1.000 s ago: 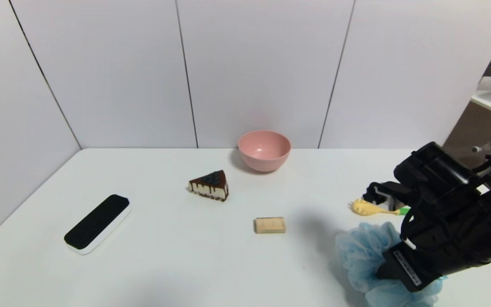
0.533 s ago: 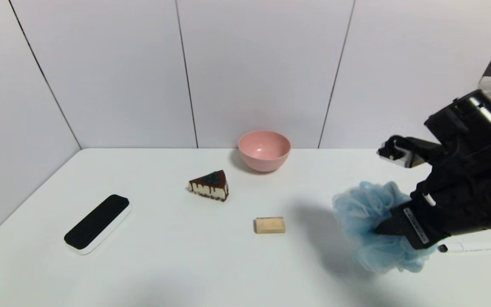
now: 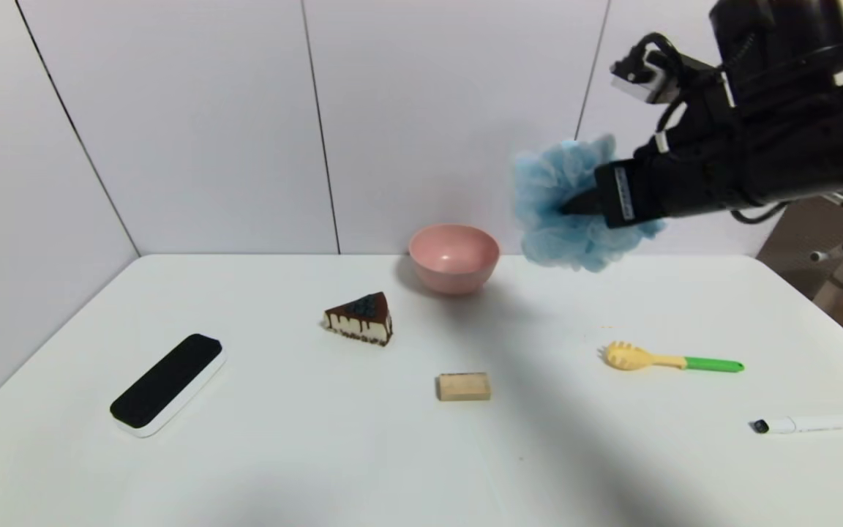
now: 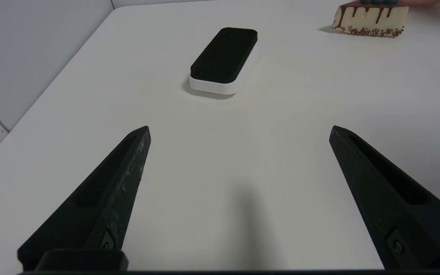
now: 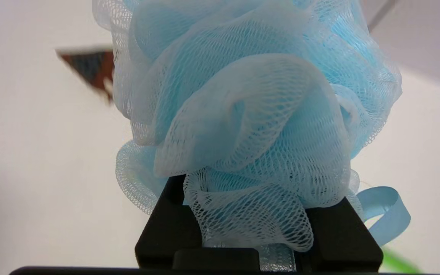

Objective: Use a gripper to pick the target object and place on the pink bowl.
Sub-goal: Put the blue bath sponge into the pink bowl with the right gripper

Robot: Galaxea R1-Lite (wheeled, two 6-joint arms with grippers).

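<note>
White table [image 3: 304,454], pink bowl [image 3: 454,260] empty, blue pouf [image 3: 568,208] above table.

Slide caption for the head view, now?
Right end effector holds fluffy light-blue mesh pouf above white table, right of small round matte pink bowl.

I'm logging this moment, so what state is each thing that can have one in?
Right gripper: closed on the pouf.
Bath pouf: held in the air, not in the bowl.
Pink bowl: upright, on the table.
Left gripper: open, idle over the table.
</note>
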